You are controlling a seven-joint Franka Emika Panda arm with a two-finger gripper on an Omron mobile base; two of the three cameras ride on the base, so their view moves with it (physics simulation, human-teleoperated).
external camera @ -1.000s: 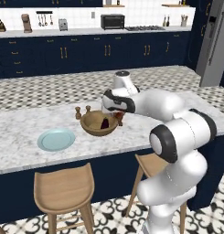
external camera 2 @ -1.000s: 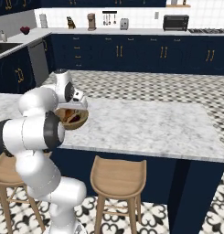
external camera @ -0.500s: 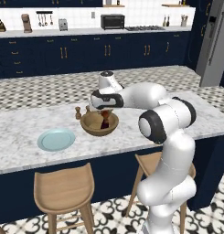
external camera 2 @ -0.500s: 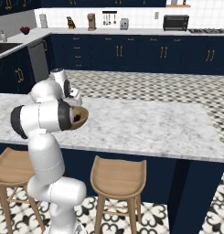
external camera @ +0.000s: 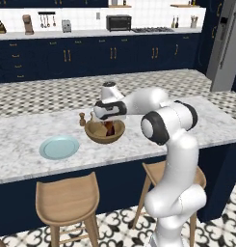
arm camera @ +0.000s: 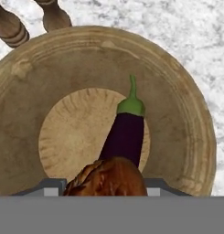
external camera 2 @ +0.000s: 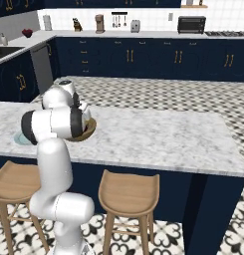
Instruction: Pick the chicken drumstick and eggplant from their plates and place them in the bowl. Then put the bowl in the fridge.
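Bowl [arm camera: 186,119]: round, deep, tan-brown wood with a lighter rim; stands on the white marble counter [external camera: 23,164], near its middle in the left base view [external camera: 104,131].

Eggplant [arm camera: 125,135]: dark purple, glossy, green cap and stem; lies on the bowl's floor, stem pointing toward the top of the hand view.

Chicken drumstick [arm camera: 106,179]: reddish-brown; at the bottom of the hand view, over the eggplant's blunt end and above the bowl's floor.

Tool [external camera: 109,126]: on the white arm, directly over the bowl, pointing down into it. Fingers at both sides of the drumstick in the hand view; they grip it.

Light blue plate [external camera: 59,147]: flat on the counter, near the bowl, on the side away from the arm's base.

Two small turned wooden shakers [arm camera: 13,27]: upright on the counter just beside the bowl's rim.

Fridge [external camera: 224,46]: grey steel, doors shut, at the far end of the room, well apart from the counter.

Wooden stools [external camera: 66,200]: below the counter's near edge.
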